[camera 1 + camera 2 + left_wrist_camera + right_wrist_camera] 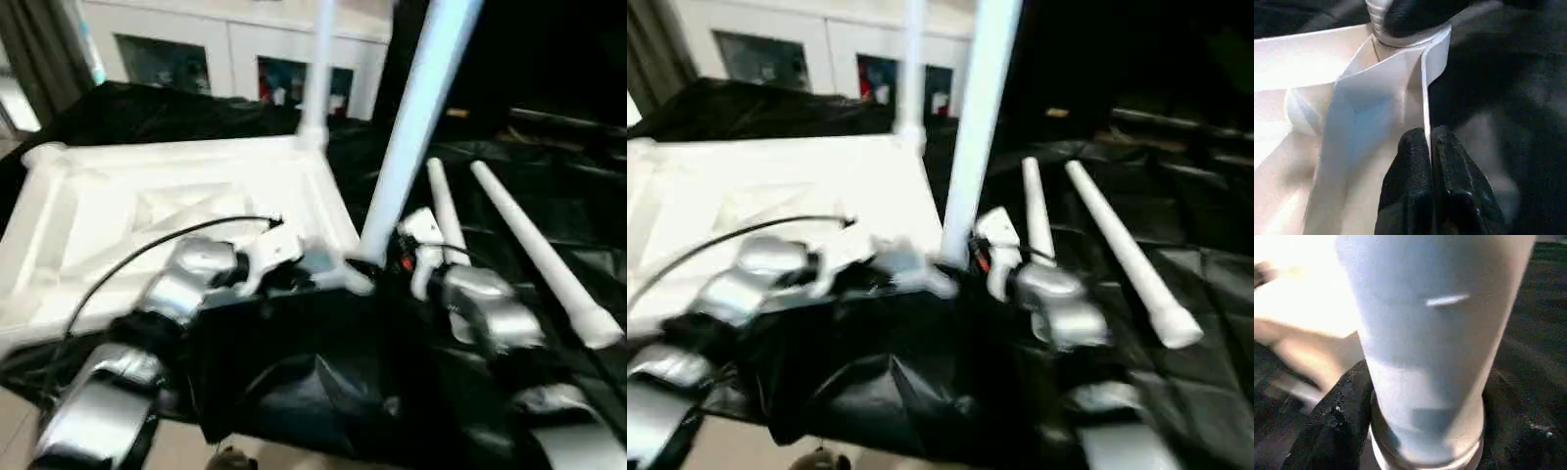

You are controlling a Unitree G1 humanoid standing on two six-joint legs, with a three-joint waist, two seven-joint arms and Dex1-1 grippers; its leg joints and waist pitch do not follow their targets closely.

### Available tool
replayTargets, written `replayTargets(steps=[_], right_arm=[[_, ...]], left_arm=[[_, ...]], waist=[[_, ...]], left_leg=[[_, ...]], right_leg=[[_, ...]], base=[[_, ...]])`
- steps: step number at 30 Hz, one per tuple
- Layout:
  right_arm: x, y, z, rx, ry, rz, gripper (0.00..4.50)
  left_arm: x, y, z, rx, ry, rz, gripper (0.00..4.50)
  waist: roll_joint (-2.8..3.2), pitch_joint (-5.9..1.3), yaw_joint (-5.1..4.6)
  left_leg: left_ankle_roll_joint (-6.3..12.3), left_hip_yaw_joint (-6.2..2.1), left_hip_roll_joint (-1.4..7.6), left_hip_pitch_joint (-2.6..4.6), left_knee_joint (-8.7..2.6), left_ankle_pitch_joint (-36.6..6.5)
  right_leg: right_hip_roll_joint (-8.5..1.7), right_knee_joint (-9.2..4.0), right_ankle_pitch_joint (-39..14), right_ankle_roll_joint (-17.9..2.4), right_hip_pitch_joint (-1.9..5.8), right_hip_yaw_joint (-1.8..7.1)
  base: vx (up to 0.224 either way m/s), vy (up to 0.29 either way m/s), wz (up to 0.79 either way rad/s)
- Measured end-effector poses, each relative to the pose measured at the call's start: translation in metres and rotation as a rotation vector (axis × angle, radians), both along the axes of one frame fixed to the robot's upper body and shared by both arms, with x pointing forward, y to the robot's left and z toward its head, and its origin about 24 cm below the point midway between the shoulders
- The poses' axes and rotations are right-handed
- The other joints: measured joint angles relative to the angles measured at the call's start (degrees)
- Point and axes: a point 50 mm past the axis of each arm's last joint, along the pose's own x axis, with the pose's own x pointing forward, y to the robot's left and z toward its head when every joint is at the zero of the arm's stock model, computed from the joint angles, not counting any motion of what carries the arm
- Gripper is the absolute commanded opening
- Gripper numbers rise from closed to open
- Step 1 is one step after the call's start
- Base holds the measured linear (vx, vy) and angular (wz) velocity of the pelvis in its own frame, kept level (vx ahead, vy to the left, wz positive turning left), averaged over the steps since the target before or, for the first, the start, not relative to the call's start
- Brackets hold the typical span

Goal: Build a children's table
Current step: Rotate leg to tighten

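Black cloth [549,186] covers surface; left end effector [1429,147] pinches tabletop [147,211] rim; right end effector [1420,431] straddles leg [416,122].

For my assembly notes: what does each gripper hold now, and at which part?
Left gripper pinches the tabletop's side rim near a corner. Right gripper clasps the upright leg near its base.

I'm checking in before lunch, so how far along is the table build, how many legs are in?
Done: one leg stands upright in the far corner of the upside-down table top. In hand: the right gripper has its jaws around the base of a second leg at the near corner, while the left gripper pinches the top's rim. Left: two legs lie loose on the black cloth.
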Motion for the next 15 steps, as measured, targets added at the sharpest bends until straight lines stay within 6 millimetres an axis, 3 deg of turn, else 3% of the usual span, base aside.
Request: replayTargets(steps=[5, 9, 10, 15], right_arm=[[0.016, 0.015, 0.001, 0.006, 0.039, -0.289, 2.73], [0.019, 0.017, 0.003, -0.031, 0.035, -0.349, 2.73], [0.019, 0.017, 0.003, -0.039, 0.027, -0.347, 3.29], [0.018, 0.020, 0.002, -0.063, -0.002, -0.325, 3.79]], left_arm=[[0.009, -0.028, -0.003, -0.004, -0.005, 0.131, 0.00], [0.010, -0.038, -0.004, -0.011, 0.000, 0.155, 0.00], [0.010, -0.038, -0.004, -0.012, 0.000, 0.156, 0.00], [0.010, -0.036, -0.003, -0.015, 0.003, 0.154, 0.00]], waist=[[0.08, -0.01, -0.29], [0.14, -0.05, -0.24], [0.18, -0.07, -0.22], [0.24, -0.11, -0.26]], left_leg=[[0.00, -0.01, -0.07, 0.00, 0.00, 0.00], [0.00, -0.01, -0.12, -0.04, 0.00, 0.00], [0.00, -0.01, -0.12, -0.04, -0.01, 0.00], [0.00, -0.01, -0.10, -0.05, -0.03, 0.00]], right_leg=[[-0.03, -0.10, 0.03, 0.01, 0.02, 0.06], [-0.04, -0.21, 0.16, 0.02, 0.13, 0.10], [-0.04, -0.22, 0.18, 0.03, 0.14, 0.10], [-0.04, -0.22, 0.23, 0.06, 0.10, 0.06]], base=[[0.000, 0.000, 0.00], [0.000, 0.000, 0.00], [0.000, 0.000, 0.00], [0.000, 0.000, 0.00]])
